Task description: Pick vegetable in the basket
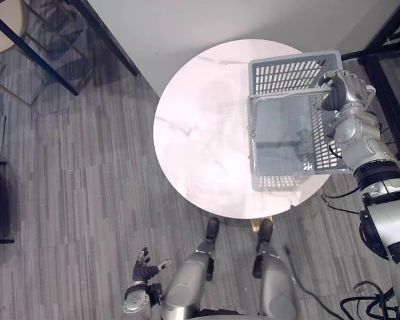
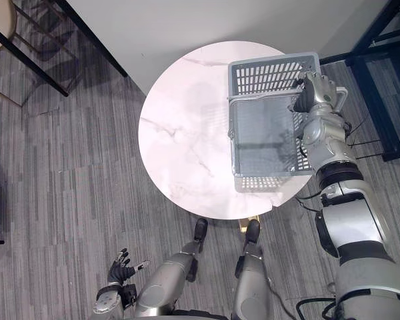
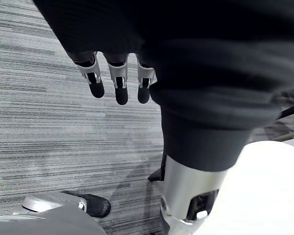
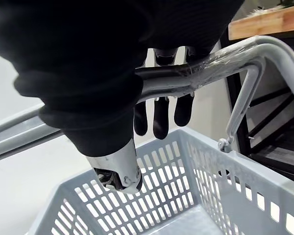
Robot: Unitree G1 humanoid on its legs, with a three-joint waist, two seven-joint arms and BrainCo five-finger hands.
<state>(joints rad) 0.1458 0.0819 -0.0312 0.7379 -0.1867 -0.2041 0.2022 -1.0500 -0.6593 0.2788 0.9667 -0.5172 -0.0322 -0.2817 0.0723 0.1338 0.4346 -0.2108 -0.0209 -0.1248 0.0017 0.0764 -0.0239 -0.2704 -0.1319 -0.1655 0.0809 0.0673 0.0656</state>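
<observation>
Right side of round white table (image 1: pixel 200 147): grey slotted basket (image 1: pixel 287 73), open top facing the head camera, floor seen as a dark grey panel. Cannot tell whether the base rests on the tabletop or hangs just above it; faint shadow on the marble at the near edge. Table's right rim hidden behind the basket.

Right hand (image 1: pixel 339 93) at the basket's far right corner, on the raised handle (image 4: pixel 186 81). Wrist view: fingers (image 4: pixel 161 117) hooked over the bar, dark tips hanging below it above the basket's slotted wall. Thumb's silver end sticks out below the dark cover. Clear film wrapped round the handle where it bends. Wooden edge (image 4: pixel 269 22) cut off at the frame corner, beyond the handle.

Left hand (image 1: pixel 145 270) low at the robot's left side, above the grey striped floor (image 1: pixel 67 173), well apart from the table. Fingers (image 3: pixel 120 85) straight and slightly spread, nothing between them. Much of the palm covered by the ribbed cover in its wrist view.
</observation>
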